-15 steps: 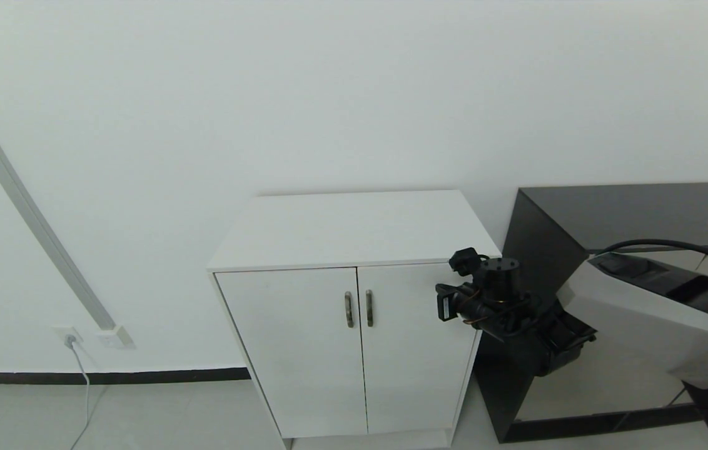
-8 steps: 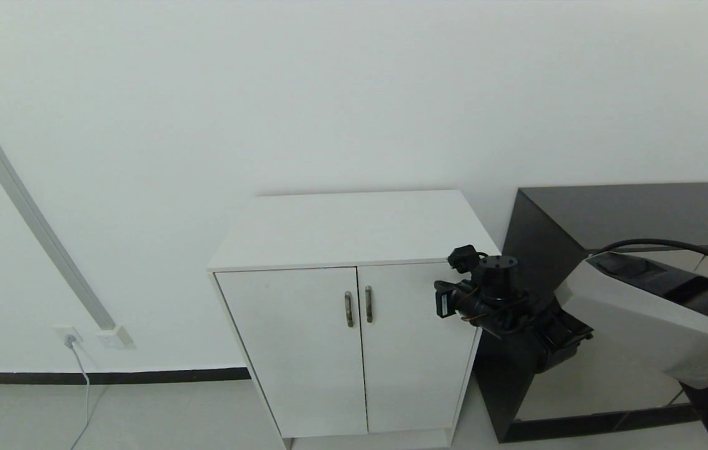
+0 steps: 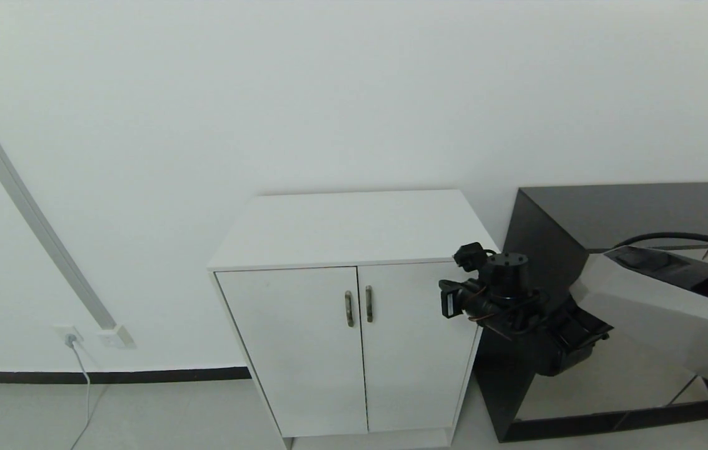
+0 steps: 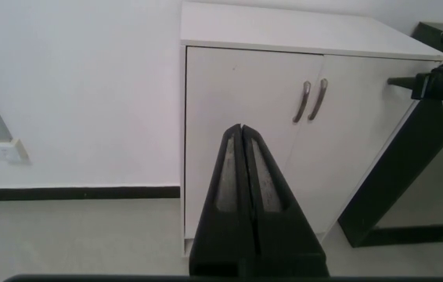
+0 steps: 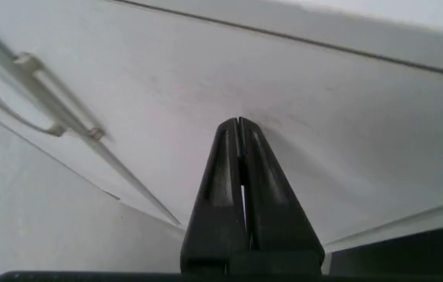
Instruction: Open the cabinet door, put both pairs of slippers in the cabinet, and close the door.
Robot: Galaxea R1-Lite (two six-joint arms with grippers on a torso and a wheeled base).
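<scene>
A white two-door cabinet (image 3: 341, 228) stands against the wall with both doors shut. Its two metal handles (image 3: 358, 307) sit side by side at the middle seam. My right arm's wrist (image 3: 496, 299) hangs in front of the right door's outer edge, near the top. In the right wrist view my right gripper (image 5: 239, 123) is shut and holds nothing, with its tip close to the right door's face (image 5: 300, 94) and off to the side of the handles (image 5: 26, 90). My left gripper (image 4: 242, 129) is also shut and holds nothing, well back from the cabinet (image 4: 237, 86) and pointing at the left door.
A black glossy sideboard (image 3: 616, 209) stands right beside the cabinet on its right. On the wall to the left are a slanted cable duct (image 3: 16, 187) and a socket with a cable (image 3: 69, 340) running to the grey floor (image 3: 141, 415).
The right arm's wrist has shifted slightly to the right and the forearm has drawn back. The cabinet doors stay shut.
</scene>
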